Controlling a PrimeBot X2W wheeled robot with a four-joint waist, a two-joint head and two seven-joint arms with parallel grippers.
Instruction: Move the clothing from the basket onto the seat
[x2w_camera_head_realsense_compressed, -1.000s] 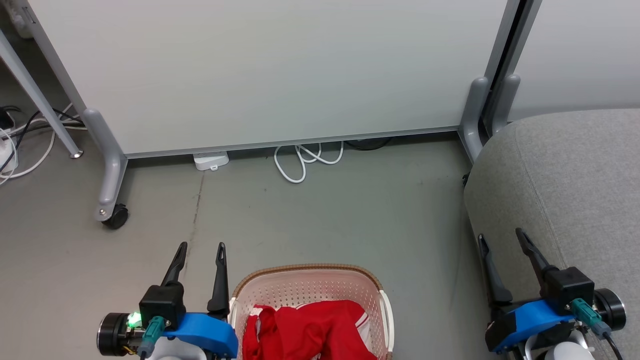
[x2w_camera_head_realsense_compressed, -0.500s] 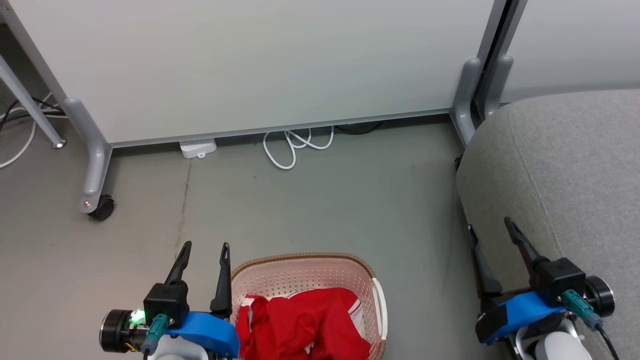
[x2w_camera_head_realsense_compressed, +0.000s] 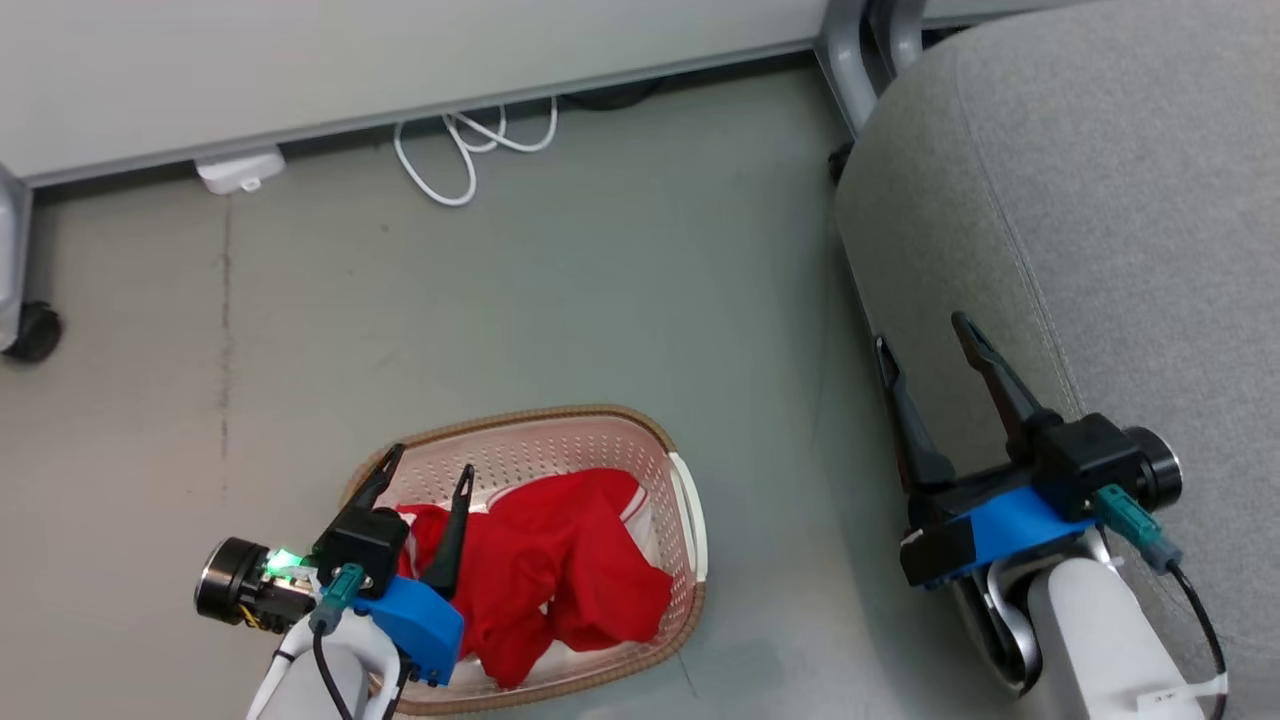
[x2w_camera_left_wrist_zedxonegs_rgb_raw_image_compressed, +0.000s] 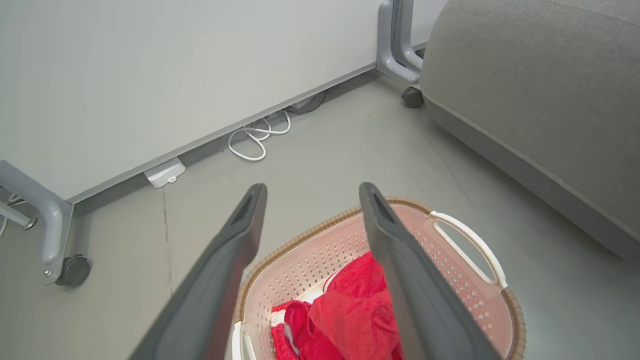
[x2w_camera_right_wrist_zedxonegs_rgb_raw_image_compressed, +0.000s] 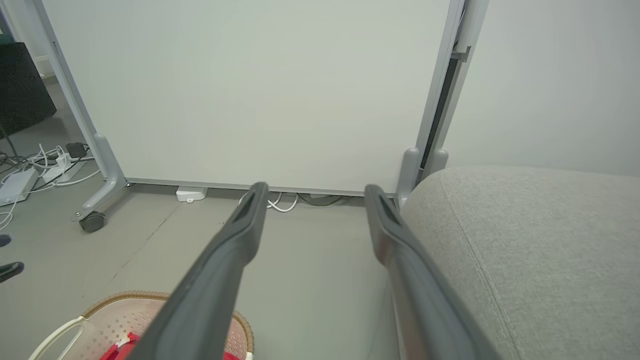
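Note:
The cream perforated basket (x2w_camera_head_realsense_compressed: 560, 414) with a brown rim stands on the floor, and the red clothing (x2w_camera_head_realsense_compressed: 565, 565) with white trim lies crumpled inside it. My left gripper (x2w_camera_head_realsense_compressed: 430, 464) hangs open above the basket's left part, its fingertips over the garment's left edge and holding nothing. The left wrist view looks between those open fingers (x2w_camera_left_wrist_zedxonegs_rgb_raw_image_compressed: 312, 187) down onto the clothing (x2w_camera_left_wrist_zedxonegs_rgb_raw_image_compressed: 357, 310) and the basket (x2w_camera_left_wrist_zedxonegs_rgb_raw_image_compressed: 450, 272). My right gripper (x2w_camera_head_realsense_compressed: 920, 334) is open and empty against the front side of the light-grey seat (x2w_camera_head_realsense_compressed: 1100, 180). In the right wrist view the open gripper (x2w_camera_right_wrist_zedxonegs_rgb_raw_image_compressed: 315, 188) has the seat (x2w_camera_right_wrist_zedxonegs_rgb_raw_image_compressed: 540, 240) on its right.
A pale partition panel (x2w_camera_right_wrist_zedxonegs_rgb_raw_image_compressed: 250, 90) on wheeled feet closes the far side; one caster (x2w_camera_head_realsense_compressed: 32, 334) shows at the left. A white cable coil (x2w_camera_head_realsense_compressed: 455, 150) and a white adapter (x2w_camera_head_realsense_compressed: 240, 170) lie at its base. Bare floor (x2w_camera_head_realsense_compressed: 600, 290) separates basket and seat.
The head camera has tipped down and turned, shifting the whole picture. My left gripper, earlier beside the basket's left rim, is now over the basket. Both grippers stay open.

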